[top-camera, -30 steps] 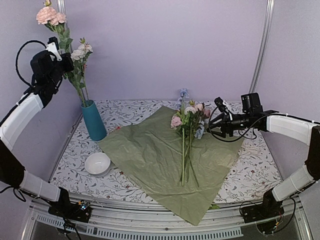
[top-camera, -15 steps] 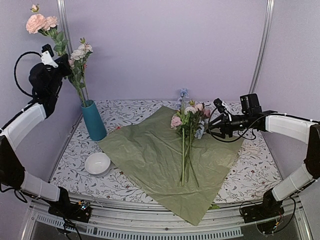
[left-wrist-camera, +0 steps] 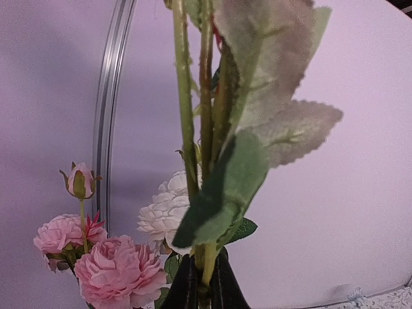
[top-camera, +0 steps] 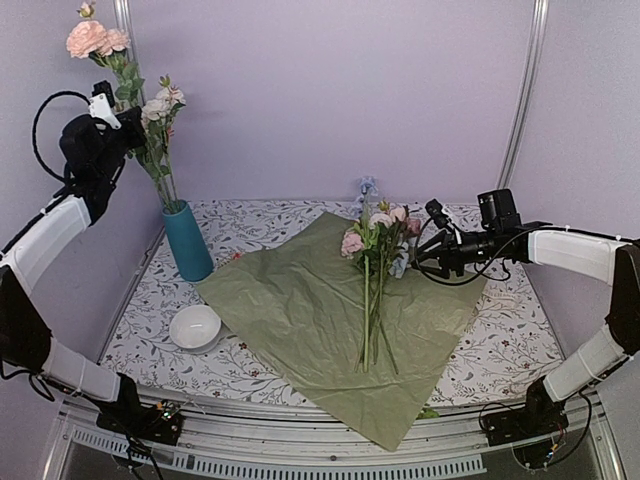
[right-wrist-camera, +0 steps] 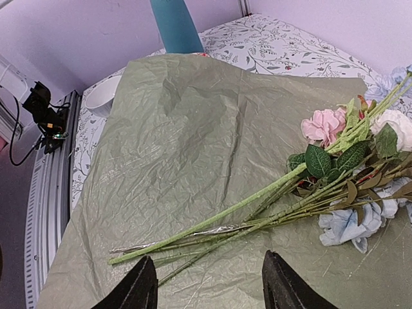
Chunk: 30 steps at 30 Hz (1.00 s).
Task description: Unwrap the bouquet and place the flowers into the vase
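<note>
- Left gripper (top-camera: 110,115), mine, raised high by the left wall: jaws together, clamped on the green stem of a pale pink, carnation-like artificial flower (top-camera: 92,36).
- Tall, narrow teal-blue cylinder vase (top-camera: 188,240): upright on the floral-patterned bench (top-camera: 500,340), below this gripper and toward the centre. A cream-white bloom (top-camera: 162,98) rises from it.
- Held stem: long axis near upright, leaning down toward the vase mouth. Whether its foot sits inside, I cannot tell.
- Right gripper (top-camera: 422,256): jaws apart, empty, just beside the loose flowers (top-camera: 375,250) lying on the olive-green crinkled sheet (top-camera: 290,300), stems toward the near edge.
- Judgement: my left arm is nearer the vase, so lowering should follow the stem's axis.
</note>
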Available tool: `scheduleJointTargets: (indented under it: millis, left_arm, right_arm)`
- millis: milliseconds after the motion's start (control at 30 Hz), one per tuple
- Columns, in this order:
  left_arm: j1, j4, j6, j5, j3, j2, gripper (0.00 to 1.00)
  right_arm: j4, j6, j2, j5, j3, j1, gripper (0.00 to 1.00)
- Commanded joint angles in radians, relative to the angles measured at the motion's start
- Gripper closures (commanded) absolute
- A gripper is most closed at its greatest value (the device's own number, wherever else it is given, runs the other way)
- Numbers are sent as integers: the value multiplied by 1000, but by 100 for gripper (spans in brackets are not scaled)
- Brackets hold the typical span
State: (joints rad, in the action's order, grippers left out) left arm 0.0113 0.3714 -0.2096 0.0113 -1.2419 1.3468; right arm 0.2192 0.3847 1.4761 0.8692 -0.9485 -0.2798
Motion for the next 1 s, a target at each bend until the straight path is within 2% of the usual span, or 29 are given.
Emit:
scheduleJointTargets:
  millis: [0,333,700,733,867,967]
  left_arm:
    - [1,14,-8,-3,66,9,100]
    - [-4,129,-128,-22,289,19,100]
    - [-17,221,-149,31,477,23,100]
    - [-17,220,-151,31,484,18,97]
    - [-17,189,-159,37,501,-15,73]
    - [-25,167,-177,56,530,-75,61]
  right_arm:
    - [8,13,9,6,-4,7,43]
    - [17,17,22,7,-7,7,42]
    - [35,11,59,43,-25,6,42]
    - [35,11,61,47,-25,7,42]
    - [38,11,66,56,-29,7,42]
    - [41,12,59,52,-29,6,42]
